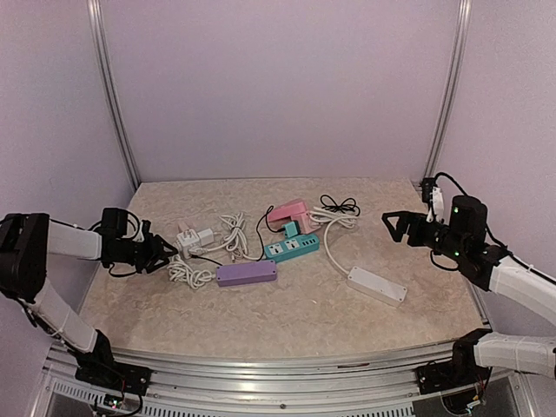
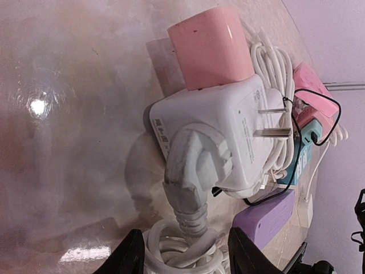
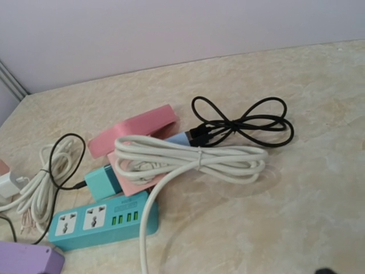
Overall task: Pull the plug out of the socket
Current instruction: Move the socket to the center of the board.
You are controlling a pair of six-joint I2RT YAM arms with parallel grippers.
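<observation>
— How much of the job can be counted as done?

— None of the pulling, it is judged. The white moulded plug with a ribbed cord [image 2: 188, 171] is seen seated in the white cube-shaped multi-socket adapter [image 2: 211, 131]. That adapter lies at the left of the beige marbled surface [image 1: 304, 321]. A pink block charger [image 2: 211, 48] is plugged into another face of the adapter.

— And the left pincer?

— The left pincer [image 2: 185, 254] is held low at the adapter's near side, in line with the white plug. Its fingers [image 2: 132, 257] are seen set fairly narrow, one on either side of the cord below the plug. Whether the cord is already pressed cannot be told.

— Is the right pincer engaged?

— No. The right pincer [image 1: 393, 224] is held wide and empty over the right of the surface, well apart from the adapter. The purple power strip [image 1: 247, 274] and the teal power strip [image 1: 291, 248] are not touched by either arm.

— What is left, then?

— Nearly everything. A firm hold on the plug body or its neck must be secured. The adapter will probably need to be steadied, since it looks light and may be dragged along. Then the plug is to be drawn straight out of its socket.
</observation>
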